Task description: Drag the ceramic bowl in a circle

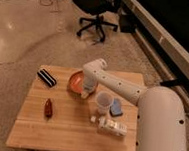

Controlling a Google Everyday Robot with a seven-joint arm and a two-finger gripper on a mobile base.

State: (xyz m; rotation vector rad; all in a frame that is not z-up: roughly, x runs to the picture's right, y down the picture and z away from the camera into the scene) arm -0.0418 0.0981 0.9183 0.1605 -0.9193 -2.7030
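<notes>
The ceramic bowl (77, 81), round, shallow and orange-red with a darker rim, sits on the wooden table (62, 129) near its far edge, at the middle. My white arm comes in from the lower right and bends down over the bowl. The gripper (87, 91) is at the bowl's right front rim, touching or just inside it. The arm's wrist hides the bowl's right side.
A translucent white cup (103, 102) stands just right of the gripper, with a blue object (117, 108) beside it. A white packet (111, 126) lies nearer the front. A black striped object (47, 77) is left of the bowl and a red-brown object (48, 107) at front left. An office chair (97, 10) stands behind.
</notes>
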